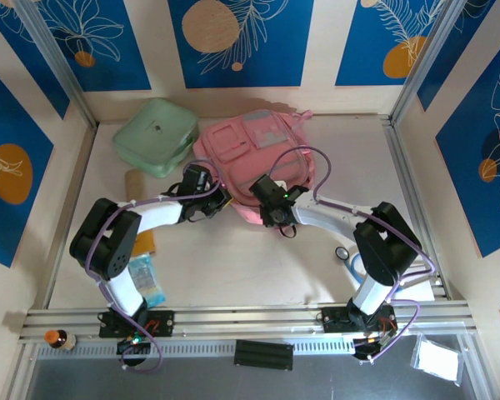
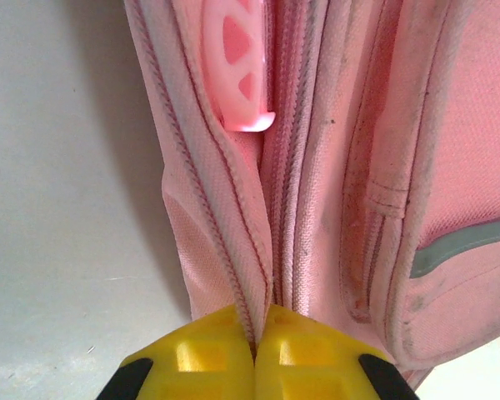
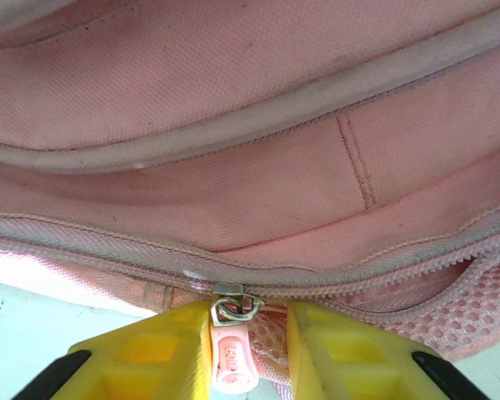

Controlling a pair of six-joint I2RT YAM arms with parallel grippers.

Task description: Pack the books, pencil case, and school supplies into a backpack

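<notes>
While left fingers (image 2: pixel 208 354) tight on backpack (image 2: pixel 450 167) seam, right fingers (image 3: pixel 333 350) apart astride zipper pull (image 3: pixel 232 354).

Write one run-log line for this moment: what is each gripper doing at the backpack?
left gripper: shut on backpack seam | right gripper: open, jaws apart around zipper pull | stage: working at backpack zipper

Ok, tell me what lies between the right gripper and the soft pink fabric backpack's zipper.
Right wrist view: the backpack's pink pull tab on its metal slider, sitting between the right gripper's fingers.
</notes>
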